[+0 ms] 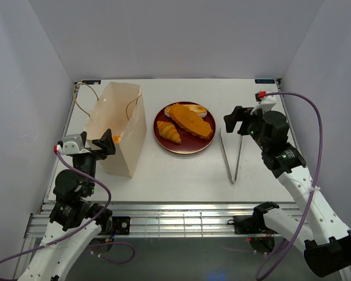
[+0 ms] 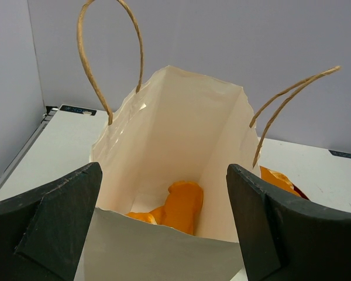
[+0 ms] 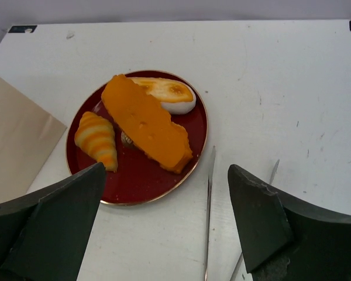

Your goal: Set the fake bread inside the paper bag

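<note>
The cream paper bag (image 1: 120, 126) stands open at the left; the left wrist view looks into the bag (image 2: 175, 117), where orange fake bread (image 2: 181, 205) lies at the bottom. My left gripper (image 1: 105, 142) is open and empty at the bag's near rim (image 2: 164, 234). On the dark red plate (image 1: 184, 143) lie a long flat loaf (image 1: 190, 120), a croissant (image 1: 168, 132) and a pale roll (image 1: 196, 109). They also show in the right wrist view: loaf (image 3: 146, 123), croissant (image 3: 97, 139), roll (image 3: 167, 93). My right gripper (image 1: 238, 120) is open and empty, right of the plate (image 3: 140, 175).
Thin metal tongs (image 1: 231, 155) lie on the white table to the right of the plate, below my right gripper; they also show in the right wrist view (image 3: 209, 216). Grey walls enclose the table on three sides. The bag's cord handles (image 2: 108, 58) stick up.
</note>
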{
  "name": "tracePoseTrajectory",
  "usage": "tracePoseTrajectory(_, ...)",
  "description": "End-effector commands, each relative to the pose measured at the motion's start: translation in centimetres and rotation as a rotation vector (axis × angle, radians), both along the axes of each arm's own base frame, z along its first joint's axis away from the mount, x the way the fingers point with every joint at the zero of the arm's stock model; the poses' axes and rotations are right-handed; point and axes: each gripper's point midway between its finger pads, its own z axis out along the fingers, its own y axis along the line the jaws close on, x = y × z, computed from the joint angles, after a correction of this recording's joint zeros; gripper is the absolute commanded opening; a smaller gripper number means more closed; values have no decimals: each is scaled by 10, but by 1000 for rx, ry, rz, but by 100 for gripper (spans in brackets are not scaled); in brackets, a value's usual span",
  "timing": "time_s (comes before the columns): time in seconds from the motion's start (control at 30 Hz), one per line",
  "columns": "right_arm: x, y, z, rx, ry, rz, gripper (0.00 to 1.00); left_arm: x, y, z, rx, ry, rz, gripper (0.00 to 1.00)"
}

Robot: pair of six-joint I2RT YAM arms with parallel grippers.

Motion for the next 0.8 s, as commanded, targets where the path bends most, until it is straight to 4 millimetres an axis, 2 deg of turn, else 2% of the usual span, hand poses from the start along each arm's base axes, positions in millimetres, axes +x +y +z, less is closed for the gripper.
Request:
tracePoseTrajectory(0.0,-17,-12,-29,-30,101,-41,90,1,5,-3,13,-3,29,98)
tracePoseTrajectory(0.23,-35,-32,-28,-46,58,-100,90,5,0,-7,25,12,14,98)
tracePoseTrajectory(0.77,-38,-37,-27,-31,18,-120,90,9,-2,-11,38,33,14,98)
